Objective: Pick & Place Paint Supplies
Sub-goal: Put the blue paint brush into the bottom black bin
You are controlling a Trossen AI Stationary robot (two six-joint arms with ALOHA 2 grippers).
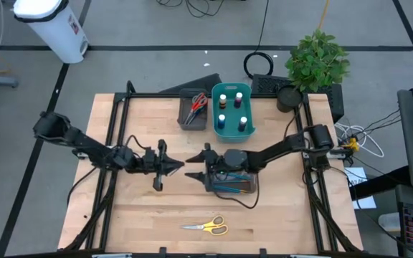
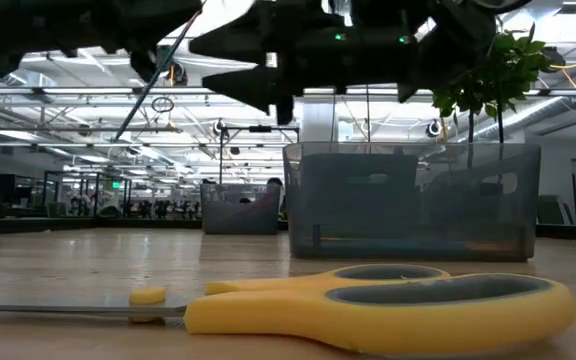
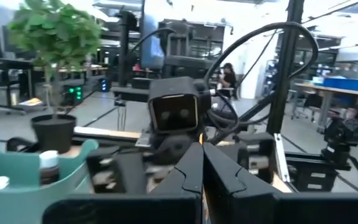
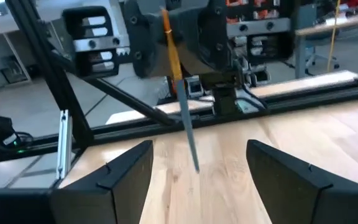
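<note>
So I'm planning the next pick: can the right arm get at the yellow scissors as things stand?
Probably yes. The yellow scissors lie alone on bare table near the front edge, nothing beside or on them. The right gripper is open and empty, hanging above the table's middle.

Pale wooden table [image 1: 156, 215] looks smooth and matt; yellow scissors [image 2: 388, 310] have glossy plastic handles.

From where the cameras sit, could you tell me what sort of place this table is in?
Probably a large robotics lab or workshop. The low view shows an open hall with ceiling light strips, the right wrist view shows workbenches beyond the table, and cables trail across the grey floor beside the wooden table.
</note>
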